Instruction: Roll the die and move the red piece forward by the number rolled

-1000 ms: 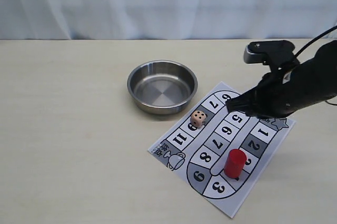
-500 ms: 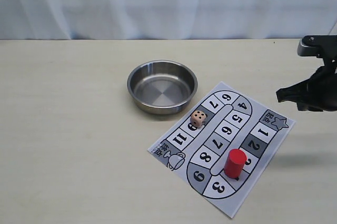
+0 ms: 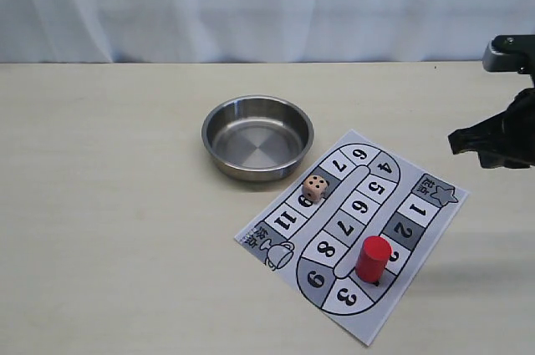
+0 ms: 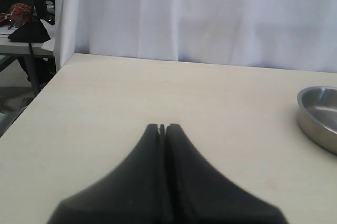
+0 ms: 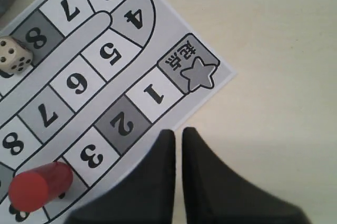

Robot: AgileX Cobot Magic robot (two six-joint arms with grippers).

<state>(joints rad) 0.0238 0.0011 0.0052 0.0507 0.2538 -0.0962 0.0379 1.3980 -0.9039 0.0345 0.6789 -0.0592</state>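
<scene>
The die (image 3: 314, 188) lies on the printed game board (image 3: 439, 194), on the track's side nearest the steel bowl; in the right wrist view the die (image 5: 15, 57) sits beside a grey 8 square. The red piece (image 3: 373, 257) stands upright near the board's front end, and there the red piece (image 5: 39, 186) is just past the 3 square. My right gripper (image 3: 456, 142) hangs at the right edge, off the board, fingers together on nothing (image 5: 178, 132). My left gripper (image 4: 162, 126) is shut and empty over bare table, out of the exterior view.
A round steel bowl (image 3: 257, 136) stands empty behind the board's left corner, and the bowl's rim (image 4: 318, 116) shows in the left wrist view. A white curtain closes off the table's far edge. The board (image 5: 152, 93) lies at an angle.
My right arm has pulled back to the right, from over the board's 4 and 5 squares to the edge of view. The die and red piece have not moved.
</scene>
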